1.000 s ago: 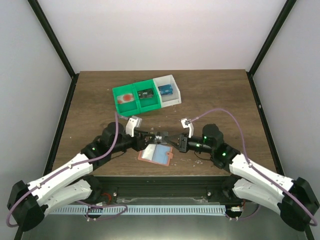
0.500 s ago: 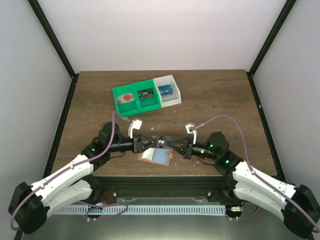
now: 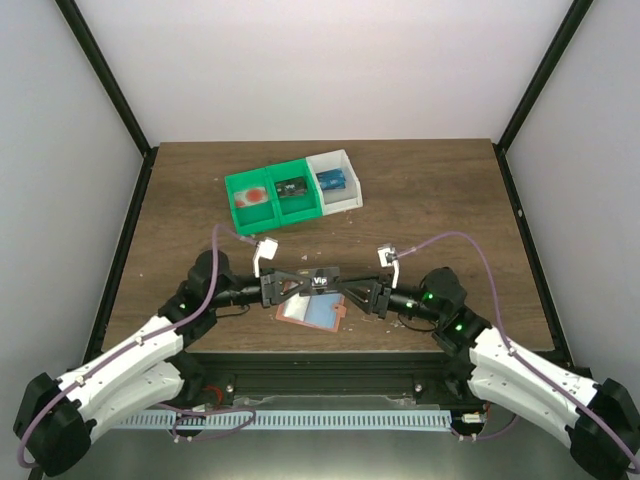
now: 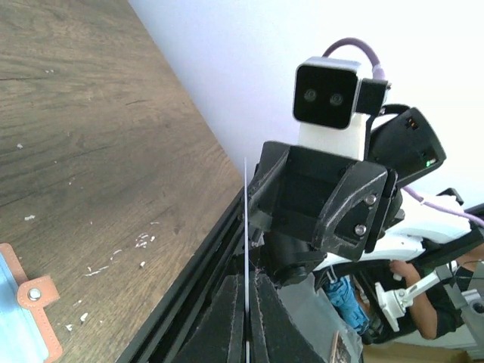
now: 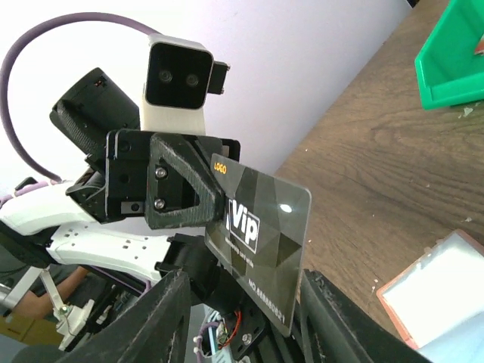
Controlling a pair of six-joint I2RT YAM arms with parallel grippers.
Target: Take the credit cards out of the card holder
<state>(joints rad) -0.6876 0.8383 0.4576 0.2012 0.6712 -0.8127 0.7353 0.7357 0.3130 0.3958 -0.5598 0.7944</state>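
Low and centre in your top view, above the near edge of the tabletop [image 3: 430, 190], the left gripper [image 3: 298, 287] pinches the dark card [image 3: 321, 279]. The right gripper [image 3: 348, 290] faces it, spread around the card's other end. The card holder [image 3: 310, 313] lies open just below them, pale blue face up.

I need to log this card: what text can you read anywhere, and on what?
"Vip", white, on the dark credit card.
"LOGO", orange, at that card's top corner.
A digit row along its lower edge: "NO.", then mostly eights.
Items in the bins: print too small to read.
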